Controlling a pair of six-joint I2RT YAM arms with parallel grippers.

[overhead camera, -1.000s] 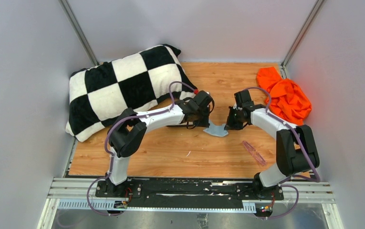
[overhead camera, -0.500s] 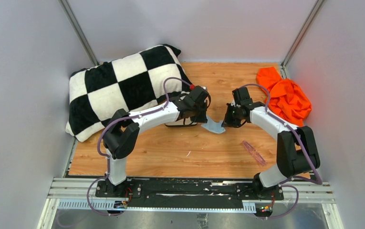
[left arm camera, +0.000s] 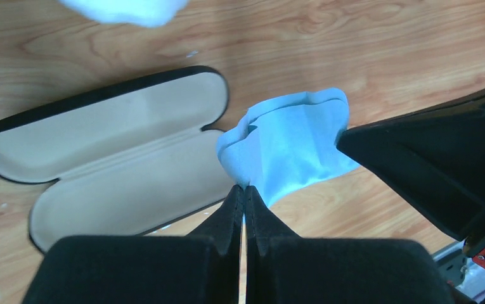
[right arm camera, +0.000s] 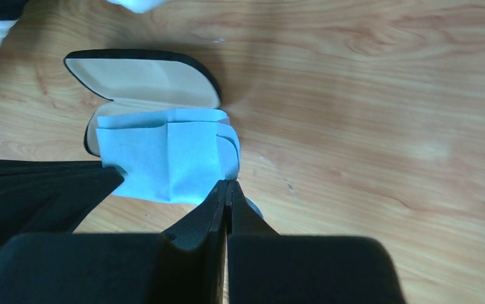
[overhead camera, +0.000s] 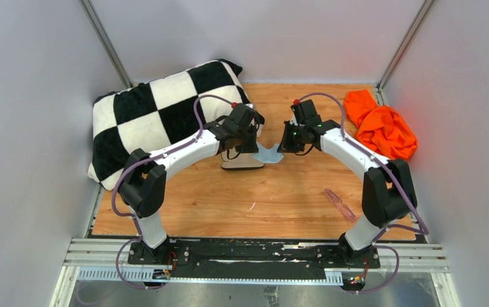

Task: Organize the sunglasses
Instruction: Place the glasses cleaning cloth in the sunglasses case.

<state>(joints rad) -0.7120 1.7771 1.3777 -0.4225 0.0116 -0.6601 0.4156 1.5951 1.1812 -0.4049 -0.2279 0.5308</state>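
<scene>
Sunglasses [overhead camera: 340,204] lie flat on the wooden table [overhead camera: 280,198], near-right, close to the right arm's base, well apart from both grippers and everything else. Nothing is touching them.

Mid-table: black case [overhead camera: 241,164] is open, beige lining up, both halves flat on the wood. Its inside holds nothing in the wrist views.

Just past and right of the case, the light blue cloth [overhead camera: 268,154] hangs between the two grippers. Left gripper [left arm camera: 244,190]: jaws fully closed, pinching the cloth's lower corner. Right gripper [right arm camera: 227,187]: jaws fully closed, pinching the cloth's near edge. The cloth is slack and creased, with a fold down the middle. In the right wrist view it overlaps the case's near half; whether it touches is unclear.

Far left: checkered black-and-white pillow [overhead camera: 165,118] against the back corner. Far right: crumpled orange fabric [overhead camera: 382,128].
</scene>
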